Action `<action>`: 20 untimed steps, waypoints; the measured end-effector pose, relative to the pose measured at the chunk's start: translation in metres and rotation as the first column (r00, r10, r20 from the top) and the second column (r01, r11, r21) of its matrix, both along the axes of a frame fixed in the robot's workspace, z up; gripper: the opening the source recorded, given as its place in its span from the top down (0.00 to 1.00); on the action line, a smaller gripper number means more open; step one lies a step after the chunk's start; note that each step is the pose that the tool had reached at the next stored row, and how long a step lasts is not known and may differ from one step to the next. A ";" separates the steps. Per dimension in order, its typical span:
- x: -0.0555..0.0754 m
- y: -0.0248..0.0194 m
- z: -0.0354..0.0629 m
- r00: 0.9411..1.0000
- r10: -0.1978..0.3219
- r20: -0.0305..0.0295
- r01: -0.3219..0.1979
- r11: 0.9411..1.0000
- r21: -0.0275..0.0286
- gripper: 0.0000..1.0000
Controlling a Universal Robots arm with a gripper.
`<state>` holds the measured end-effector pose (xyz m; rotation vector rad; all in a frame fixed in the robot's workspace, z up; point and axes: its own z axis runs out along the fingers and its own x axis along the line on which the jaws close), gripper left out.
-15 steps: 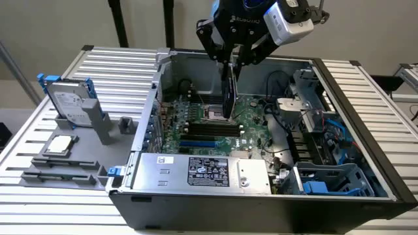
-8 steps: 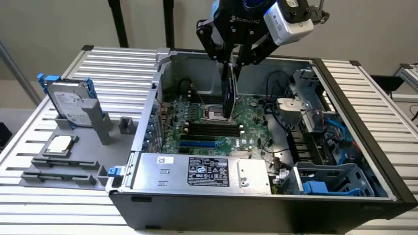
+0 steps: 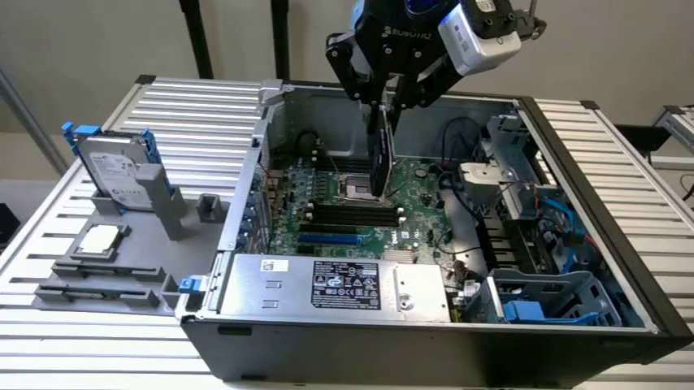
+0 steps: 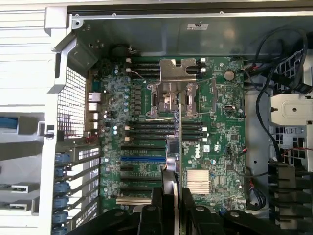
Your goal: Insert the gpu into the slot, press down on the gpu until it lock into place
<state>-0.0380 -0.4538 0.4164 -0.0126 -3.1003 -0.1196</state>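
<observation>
1. Right, your gripper (image 3: 385,104) is clamped on the gpu (image 3: 379,158), one finger on each face, pinching the card at its top edge
2. The gpu hangs edge-on and near upright inside the open case (image 3: 434,349), over the middle of the green motherboard (image 3: 418,203)
3. Its lower edge is over the CPU socket (image 3: 353,185) area, just beside the black memory slots (image 3: 347,214). You can't tell from the exterior view whether it touches the board
4. The slot (image 3: 331,240) is the bright-blue strip towards the board edge nearest the silver power-supply box (image 3: 336,284). The memory slots lie between it and the card, so the gpu is not seated
5. From the wrist view you get the gripper (image 4: 175,200) fingers either side of the gpu (image 4: 178,147), which shows as a thin strip crossing the memory slots (image 4: 146,128) and passing just beside the finned heatsink (image 4: 198,181)
6. Same view: the slot (image 4: 143,158) runs crosswise to the card edge, off to one side of it and apart from it, with nothing plugged in
7. Outside the case, on the ribbed tabletop (image 3: 195,106) near the exterior view's left edge, a hard drive (image 3: 114,166) stands in a blue-tabbed holder and a CPU chip (image 3: 100,240) lies flat on a grey fixture
</observation>
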 end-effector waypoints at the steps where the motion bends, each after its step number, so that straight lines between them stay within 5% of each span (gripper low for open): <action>1: 0.000 -0.0001 -0.0002 1.000 0.018 0.000 -0.018 1.000 0.000 0.74; 5: 0.000 -0.0001 -0.0018 0.996 0.091 0.000 -0.091 0.996 0.000 0.74; 10: 0.000 0.0000 -0.0039 0.984 0.180 0.000 -0.180 0.984 0.000 0.74; 15: 0.000 0.0000 -0.0066 0.963 0.269 0.000 -0.269 0.963 0.000 0.74; 20: 0.000 0.0000 -0.0102 0.935 0.355 0.000 -0.355 0.935 0.000 0.74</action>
